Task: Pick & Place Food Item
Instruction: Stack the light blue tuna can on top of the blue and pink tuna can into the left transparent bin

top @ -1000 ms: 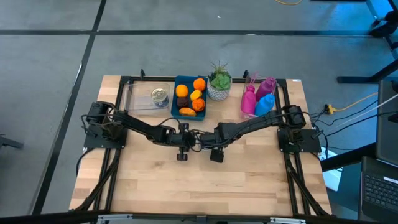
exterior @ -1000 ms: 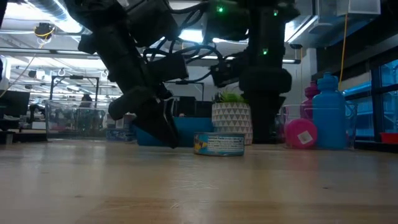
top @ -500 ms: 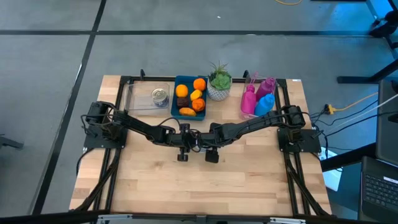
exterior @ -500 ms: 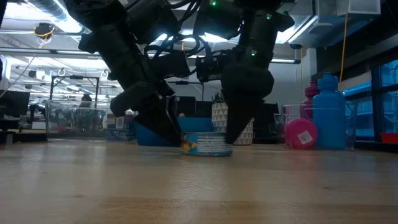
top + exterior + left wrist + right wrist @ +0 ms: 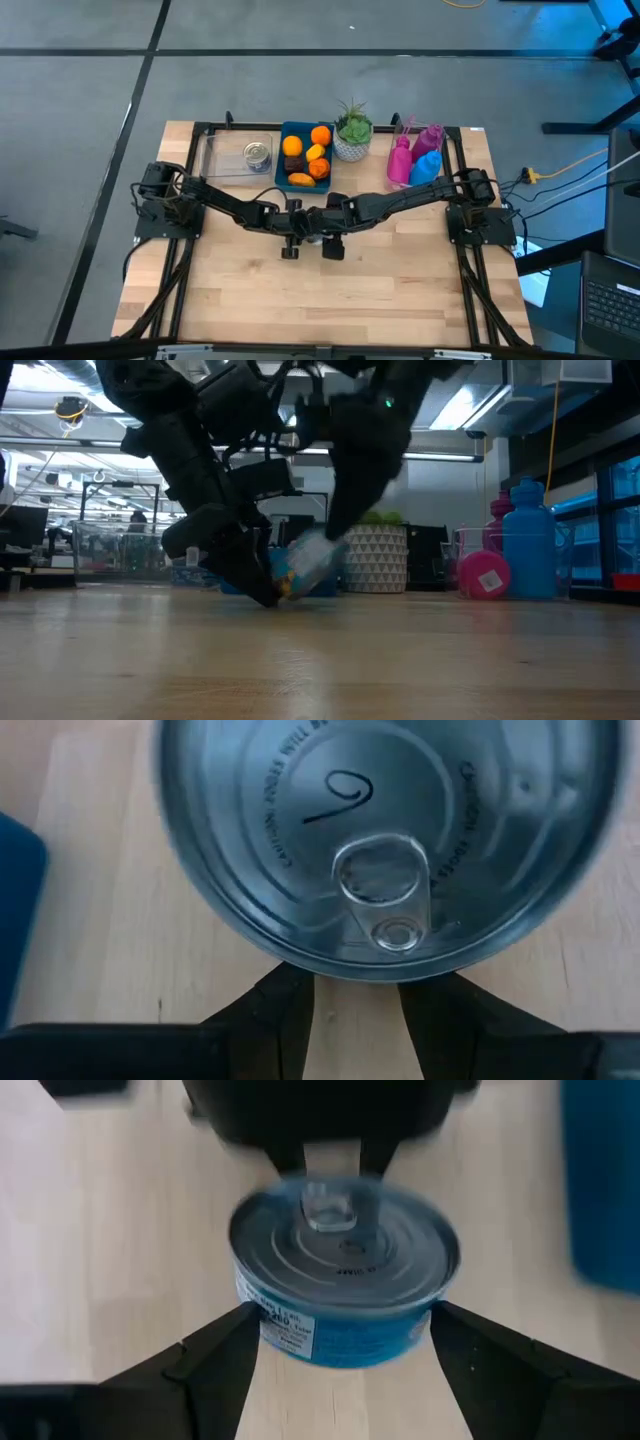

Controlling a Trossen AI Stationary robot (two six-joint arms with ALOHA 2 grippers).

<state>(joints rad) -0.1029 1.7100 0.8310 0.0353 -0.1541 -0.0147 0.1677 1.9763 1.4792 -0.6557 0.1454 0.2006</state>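
While both arms meet at mid-table, you have the following on view, placed by the tuna can (image 5: 312,238).

Surface: pale wooden table (image 5: 330,300), bare planks from the front edge up to the can. In the low view a workshop with ceiling lights and shelving lies beyond the far edge.

Item 1, tuna can: centre of the table, pull-tab lid up towards the wrist cameras. In the low view it is blurred and tilted (image 5: 305,565).

Item 2, right gripper (image 5: 343,1315): directly at the can, one finger to each side of it, not yet closed on its blue-labelled wall. Its arm runs off to the can's right.

Item 3, left gripper (image 5: 355,985): just beside the can on its left. Its fingers stand narrowly apart; their tips point at the can's rim, and whether they touch or hold it you cannot tell.

Item 4, blue tray (image 5: 288,178): behind the can, near, holding orange fruit and darker pieces.

Item 5, clear box (image 5: 222,158): behind the can to the left, with a second tin inside.

Item 6, potted plant (image 5: 352,135): behind the can, just beside the tray.

Item 7, pink and blue bottles (image 5: 415,160): behind the can to the right.

Edges: a black frame borders the table's sides and rear. Open planks lie in front of the can and to both its sides; the rear row is crowded.
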